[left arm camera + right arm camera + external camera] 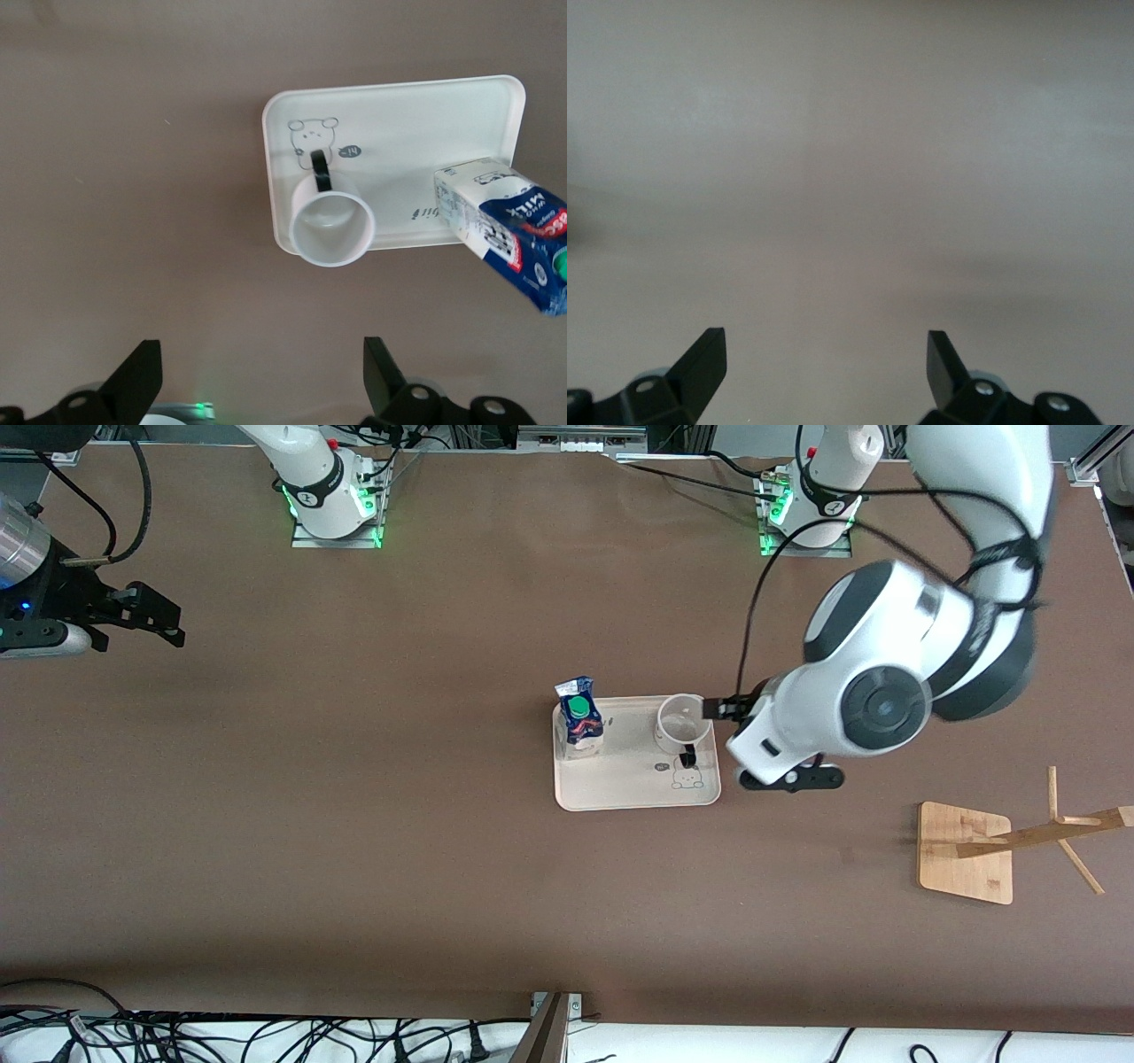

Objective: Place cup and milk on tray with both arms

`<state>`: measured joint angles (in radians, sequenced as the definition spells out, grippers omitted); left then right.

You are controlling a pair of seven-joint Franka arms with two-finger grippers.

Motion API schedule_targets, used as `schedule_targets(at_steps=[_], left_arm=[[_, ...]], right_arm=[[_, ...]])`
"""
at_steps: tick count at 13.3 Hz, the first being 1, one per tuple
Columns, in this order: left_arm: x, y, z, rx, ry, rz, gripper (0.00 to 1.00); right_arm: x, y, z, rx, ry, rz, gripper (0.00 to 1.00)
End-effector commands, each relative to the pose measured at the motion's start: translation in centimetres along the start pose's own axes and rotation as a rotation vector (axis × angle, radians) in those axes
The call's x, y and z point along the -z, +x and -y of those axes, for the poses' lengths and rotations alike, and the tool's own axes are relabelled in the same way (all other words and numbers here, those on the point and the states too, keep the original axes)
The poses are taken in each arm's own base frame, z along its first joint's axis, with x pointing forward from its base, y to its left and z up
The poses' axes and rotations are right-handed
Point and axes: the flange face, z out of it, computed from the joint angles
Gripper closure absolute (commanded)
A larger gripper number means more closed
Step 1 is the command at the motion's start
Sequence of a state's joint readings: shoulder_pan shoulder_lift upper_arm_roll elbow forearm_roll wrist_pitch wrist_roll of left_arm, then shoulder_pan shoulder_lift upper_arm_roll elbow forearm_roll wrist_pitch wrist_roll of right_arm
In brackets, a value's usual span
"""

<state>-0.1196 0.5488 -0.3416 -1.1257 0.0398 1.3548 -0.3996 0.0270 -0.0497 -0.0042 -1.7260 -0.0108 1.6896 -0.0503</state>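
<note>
the flat cream-white rectangular tray (634,786) with rounded corners and a small rabbit drawing lies near the middle of the brown table (354,824). taking the tray's centre as a clock dial in the front view, the white mug (682,722) with a thin black loop handle stands upright at about 1 o'clock, in the corner toward the left arm's end, its handle pointing to 6 o'clock toward the rabbit drawing. the small dark blue gable-top milk carton (578,724) with a round green cap stands upright at about 10 o'clock, in the corner toward the right arm's end, apart from the mug. the left gripper (261,376) hangs beside the mug at the tray's 3 o'clock edge, its black fingers (137,376) spread wide and holding nothing. the right gripper (827,367) hovers over bare table at the right arm's end, well apart from the tray, its fingers (700,363) also spread wide and empty. a square wooden rack base (964,852) with a tilted post sits toward the left arm's end, nearer the front camera than the tray.
</note>
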Motion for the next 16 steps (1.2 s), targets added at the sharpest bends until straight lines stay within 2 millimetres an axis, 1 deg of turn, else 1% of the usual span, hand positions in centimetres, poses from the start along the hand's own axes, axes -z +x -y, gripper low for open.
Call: schedule_targets(at_steps=[1,2,3,4,5,6,7,8,9,10,11,12,13,16], left_arm=[[5.0,-3.7,2.6,-0.116,0.078,-0.091,0.00],[6.6,-4.5,4.6,-0.133,0.073,-0.108,0.00],[7.8,-5.1,5.9,-0.161,0.063,-0.132,0.00],[8.6,-6.2,7.3,-0.141,0.085,-0.177,0.00],[9.1,-6.7,11.0,-0.073,0.086,-0.246,0.00],[8.9,-7.8,12.8,-0.040,0.090,-0.312,0.00],[8.8,-8.7,14.0,-0.019,0.083,-0.380,0.00],[9.0,-9.6,15.2,0.001,0.077,-0.404,0.00],[8.9,-9.9,16.3,0.021,0.072,-0.397,0.00],[8.6,-10.5,16.7,0.029,0.072,-0.385,0.00],[8.0,-10.7,17.8,0.034,0.036,-0.359,0.00],[8.1,-11.1,19.4,0.018,-0.002,-0.357,0.00],[8.0,-11.3,20.1,0.003,-0.004,-0.348,0.00],[8.1,-12.1,20.5,0.004,0.041,-0.323,0.00]], right_arm=[[1.0,0.9,-0.4,0.000,-0.018,-0.019,0.00],[1.3,1.2,-0.4,-0.003,-0.016,-0.027,0.00],[1.3,1.3,-0.6,-0.004,-0.019,-0.029,0.00],[1.4,1.2,-0.6,-0.003,-0.019,-0.027,0.00],[1.4,1.3,-0.6,-0.003,-0.020,-0.031,0.00],[1.6,1.4,-0.5,-0.001,-0.018,-0.039,0.00],[1.6,1.5,-0.3,0.000,-0.013,-0.043,0.00],[1.6,1.5,-0.1,0.003,-0.012,-0.043,0.00],[1.6,1.5,-0.1,0.001,-0.012,-0.043,0.00],[1.6,1.5,-0.1,0.001,-0.012,-0.043,0.00],[1.6,1.4,-0.1,0.001,-0.011,-0.035,0.00],[1.5,1.4,-0.1,0.003,-0.011,-0.032,0.00],[1.5,1.4,-0.1,0.004,-0.013,-0.034,0.00],[1.5,1.4,-0.1,0.007,-0.011,-0.031,0.00]])
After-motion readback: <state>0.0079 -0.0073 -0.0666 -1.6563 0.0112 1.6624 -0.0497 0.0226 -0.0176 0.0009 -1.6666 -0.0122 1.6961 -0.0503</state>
